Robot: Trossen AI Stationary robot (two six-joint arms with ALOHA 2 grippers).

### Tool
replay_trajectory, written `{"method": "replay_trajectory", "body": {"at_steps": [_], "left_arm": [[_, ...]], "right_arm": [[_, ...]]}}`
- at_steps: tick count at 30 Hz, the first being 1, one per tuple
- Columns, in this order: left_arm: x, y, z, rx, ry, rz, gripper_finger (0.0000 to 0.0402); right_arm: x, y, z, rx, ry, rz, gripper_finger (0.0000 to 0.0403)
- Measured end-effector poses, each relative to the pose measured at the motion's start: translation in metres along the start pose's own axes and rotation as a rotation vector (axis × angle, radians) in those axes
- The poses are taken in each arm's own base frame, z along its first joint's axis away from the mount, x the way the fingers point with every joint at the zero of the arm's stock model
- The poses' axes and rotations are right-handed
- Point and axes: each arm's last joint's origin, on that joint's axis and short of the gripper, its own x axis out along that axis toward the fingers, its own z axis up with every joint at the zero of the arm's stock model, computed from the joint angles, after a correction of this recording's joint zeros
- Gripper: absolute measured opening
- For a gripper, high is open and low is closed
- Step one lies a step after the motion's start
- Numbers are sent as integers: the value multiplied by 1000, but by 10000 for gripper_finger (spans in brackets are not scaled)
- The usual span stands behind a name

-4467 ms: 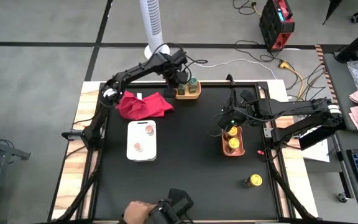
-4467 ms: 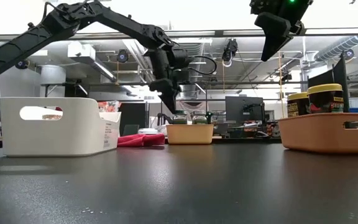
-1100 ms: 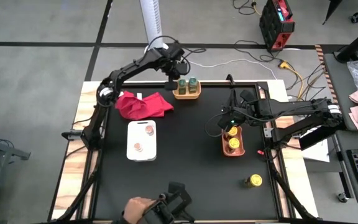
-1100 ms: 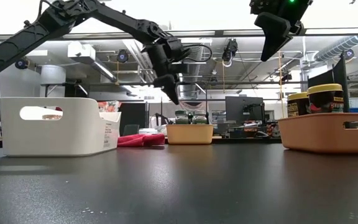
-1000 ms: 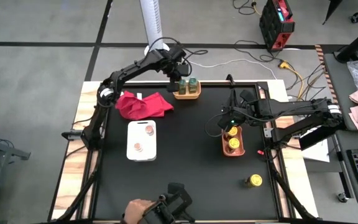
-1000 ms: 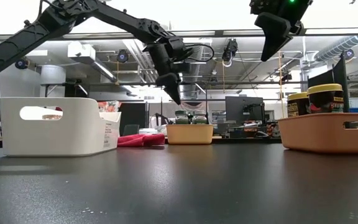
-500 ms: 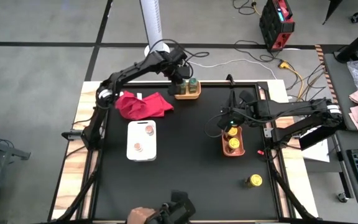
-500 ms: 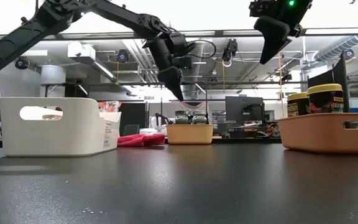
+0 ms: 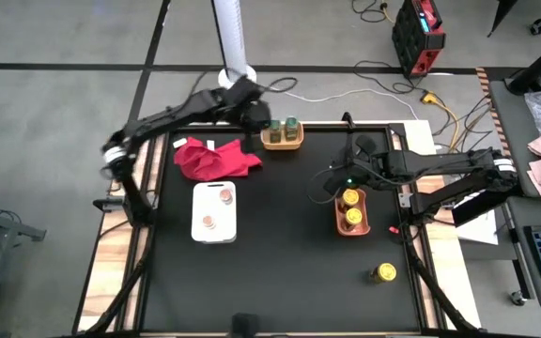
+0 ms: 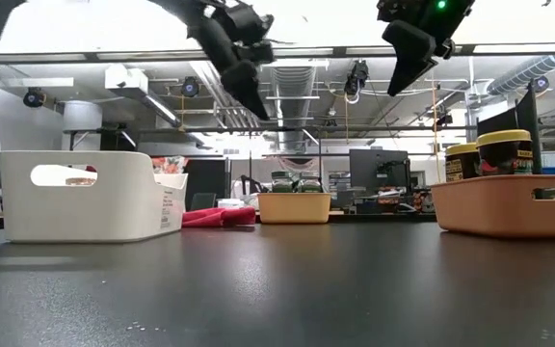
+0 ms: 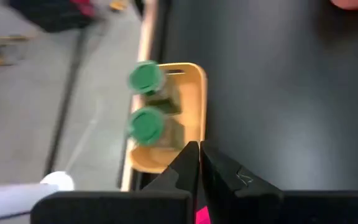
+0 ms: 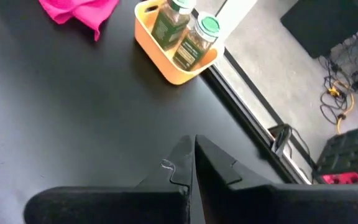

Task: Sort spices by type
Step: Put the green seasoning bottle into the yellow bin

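Two green-lidded jars (image 9: 282,124) stand in the yellow tray (image 9: 283,143) at the far edge; the left wrist view shows their lids (image 11: 145,101). Two yellow jars (image 9: 352,207) sit in the orange tray (image 9: 338,223), and a third yellow jar (image 9: 383,272) stands alone on the table near the right front. Two pinkish-brown jars (image 9: 217,208) rest in the white tray (image 9: 198,230). My left gripper (image 9: 259,117) is shut, raised high just left of the yellow tray. My right gripper (image 9: 338,178) is shut, high above the orange tray's far end.
The red cloth (image 9: 216,158) lies between the white tray and the yellow tray. Bare black table stretches across the middle and the near side. In the low view both grippers (image 10: 258,104) (image 10: 398,82) hang well above the trays.
My left gripper has risen and drawn back toward the table's left, away from the yellow tray, staying shut. My right gripper has shifted slightly toward the left. A person's hand at the near edge has gone out of view.
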Motion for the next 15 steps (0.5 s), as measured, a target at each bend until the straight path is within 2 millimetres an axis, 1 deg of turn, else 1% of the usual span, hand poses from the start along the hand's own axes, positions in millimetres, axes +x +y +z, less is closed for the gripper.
{"method": "replay_trajectory", "body": {"at_steps": [3,6,10,12,15], "left_arm": [[-14,-23,-15,-23,-44,124,0],[-23,-52,-32,10,-89,187,0],[-47,-80,-52,-16,-200,203,0],[-58,-92,-62,-45,-246,197,0],[-75,-107,-76,-83,-334,188,0]], "right_arm": [[2,-1,4,-11,-30,6,9],[6,-5,16,-4,-109,19,9],[15,-19,40,13,-208,123,9],[24,-26,52,26,-244,154,9],[42,-36,70,9,-259,146,9]]}}
